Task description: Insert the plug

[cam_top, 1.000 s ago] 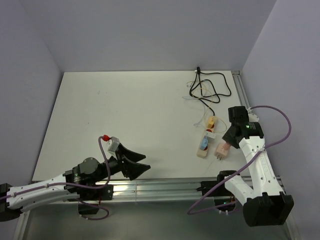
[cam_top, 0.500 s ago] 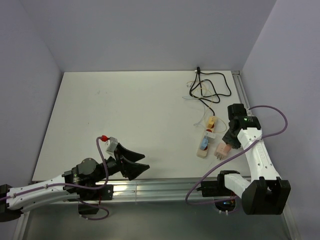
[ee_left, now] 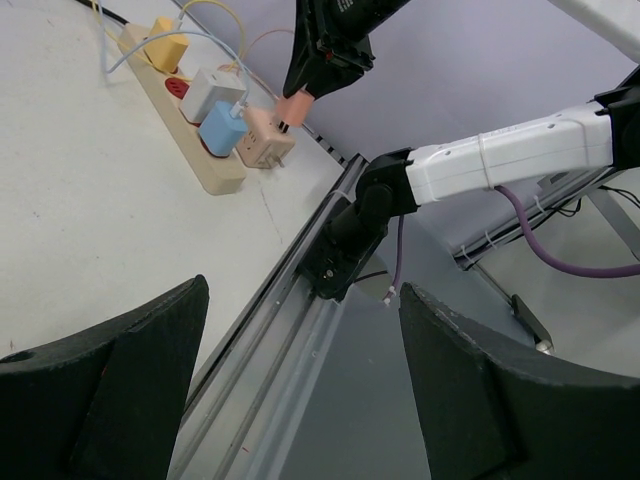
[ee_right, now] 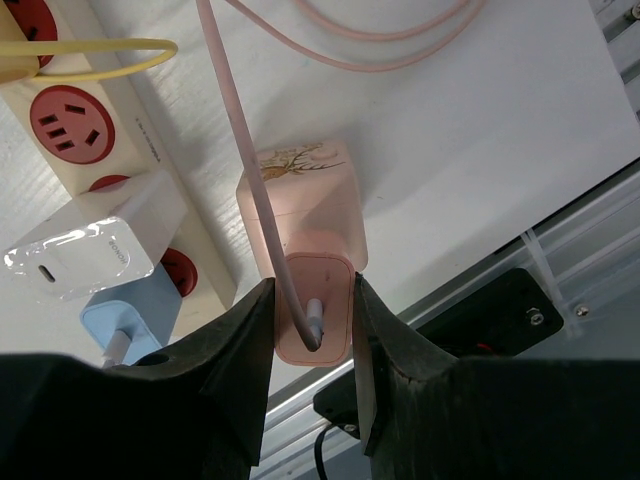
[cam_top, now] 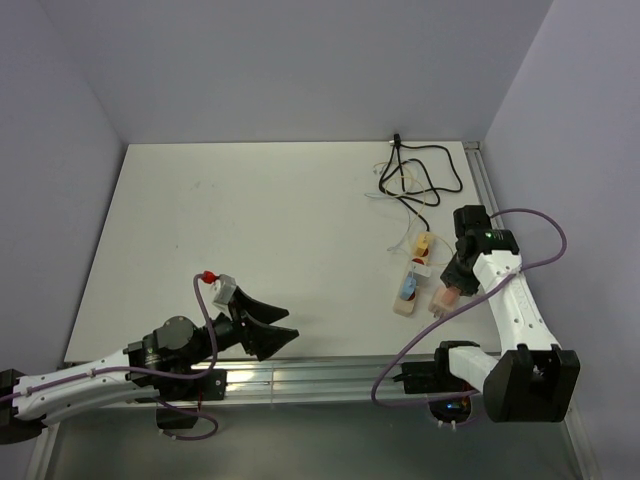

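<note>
A pink plug (ee_right: 300,240) with a pink cable is held over the white table (cam_top: 250,230) beside the near end of the beige power strip (ee_right: 90,130). My right gripper (ee_right: 312,320) is shut on the plug's cable end. In the top view the plug (cam_top: 445,298) sits just right of the strip (cam_top: 408,290), in the right gripper (cam_top: 452,285). My left gripper (cam_top: 280,335) is open and empty at the table's front edge. The left wrist view shows the strip (ee_left: 185,130) and the pink plug (ee_left: 265,140) from afar.
The strip holds a white charger (ee_right: 90,250), a blue charger (ee_right: 120,325) and a yellow plug (cam_top: 424,244). Black and pale cables (cam_top: 420,175) coil at the back right. A metal rail (cam_top: 330,375) runs along the front edge.
The right arm's wrist has shifted slightly toward the strip, still holding the pink plug. The left arm has barely moved.
</note>
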